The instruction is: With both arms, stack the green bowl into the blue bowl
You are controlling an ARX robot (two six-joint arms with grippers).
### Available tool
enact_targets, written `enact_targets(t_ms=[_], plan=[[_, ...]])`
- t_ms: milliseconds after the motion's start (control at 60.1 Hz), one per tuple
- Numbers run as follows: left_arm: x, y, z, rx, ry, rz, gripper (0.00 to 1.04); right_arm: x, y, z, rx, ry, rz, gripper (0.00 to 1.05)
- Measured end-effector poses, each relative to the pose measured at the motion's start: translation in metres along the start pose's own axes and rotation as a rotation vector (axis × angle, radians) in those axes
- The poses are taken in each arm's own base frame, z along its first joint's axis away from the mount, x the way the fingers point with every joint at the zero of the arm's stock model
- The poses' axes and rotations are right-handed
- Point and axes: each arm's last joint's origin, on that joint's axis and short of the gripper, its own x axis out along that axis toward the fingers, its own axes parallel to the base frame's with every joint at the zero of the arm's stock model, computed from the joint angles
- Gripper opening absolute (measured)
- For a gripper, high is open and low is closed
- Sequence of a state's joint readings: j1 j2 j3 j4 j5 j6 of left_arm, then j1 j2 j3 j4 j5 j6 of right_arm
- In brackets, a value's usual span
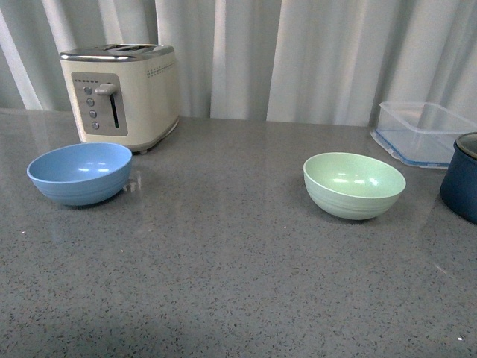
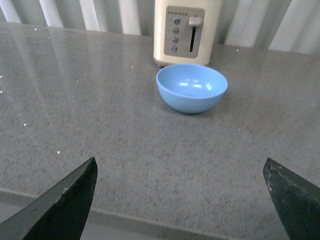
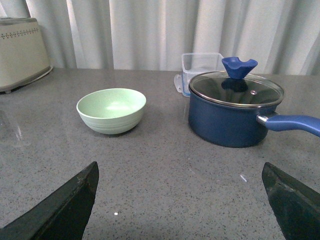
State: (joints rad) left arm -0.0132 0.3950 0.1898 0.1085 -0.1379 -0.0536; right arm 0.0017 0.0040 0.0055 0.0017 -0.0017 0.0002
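Preparing approach | green bowl (image 1: 354, 185) is sitting right, blue bowl (image 1: 80, 173) left by toaster (image 1: 123, 93) (well apart) | left gripper (image 2: 180, 162), right gripper (image 3: 180, 165) gaping wide, empty | advising rim grasp, level carry

Blue bowl (image 1: 80, 174) left before toaster (image 1: 121, 95); green bowl (image 1: 354, 185) right, well apart, upright.

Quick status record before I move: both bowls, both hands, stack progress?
green bowl: upright, empty, right of centre, apart from the navy saucepan
blue bowl: upright, empty, left, in front of the toaster
left hand: open, empty, facing blue bowl
right hand: open, empty, facing green bowl
stacked: no, bowls far apart
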Motion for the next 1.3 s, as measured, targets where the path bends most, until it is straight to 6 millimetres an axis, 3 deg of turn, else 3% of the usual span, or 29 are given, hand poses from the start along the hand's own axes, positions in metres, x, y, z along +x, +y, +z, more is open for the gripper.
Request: enact_targets(t_ms=[83, 266, 499, 882, 1297], plan=[[0.012, 0.0, 0.019, -0.034, 0.021, -0.009, 0.98, 0.0, 0.0, 0.0, 0.0, 0.0, 0.0, 0.95], [0.058, 0.002, 0.057, -0.087, 0.13, 0.008, 0.98, 0.0, 0.0, 0.0, 0.0, 0.0, 0.0, 0.95], [0.127, 0.004, 0.081, -0.109, 0.312, 0.053, 0.98, 0.0, 0.0, 0.0, 0.0, 0.0, 0.0, 0.95], [0.223, 0.015, 0.07, -0.227, 0.492, 0.167, 0.98, 0.0, 0.0, 0.0, 0.0, 0.0, 0.0, 0.95], [0.287, 0.004, 0.031, -0.253, 0.615, 0.202, 0.98, 0.0, 0.0, 0.0, 0.0, 0.0, 0.0, 0.95]])
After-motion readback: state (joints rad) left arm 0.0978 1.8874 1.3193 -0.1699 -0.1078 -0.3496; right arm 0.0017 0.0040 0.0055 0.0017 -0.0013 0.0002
